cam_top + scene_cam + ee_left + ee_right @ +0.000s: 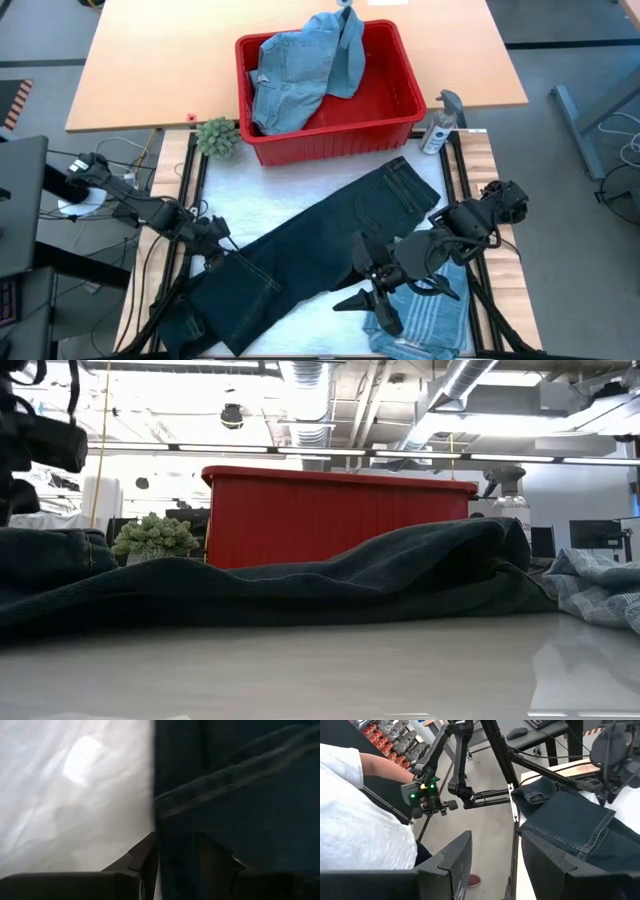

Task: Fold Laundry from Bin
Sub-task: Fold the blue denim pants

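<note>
My left tool [213, 243] is part open at the dark trousers' edge to fold them flat on the surface [300, 180], while my right tool [372, 290] hovers spread.

The trousers [310, 250] lie spread in front of the bin [400, 125], denim pieces [300, 75] inside it, a plant [217, 137] at its left, a spray bottle [440, 125] at its right.

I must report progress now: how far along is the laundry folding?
Done: the striped blue-grey shirt lies on the white table, out of the bin. In progress: the left tool is part open at the long dark navy trousers, spread unfolded; the right tool is open. Left: light blue denim pieces in the rectangular red plastic bin.
</note>
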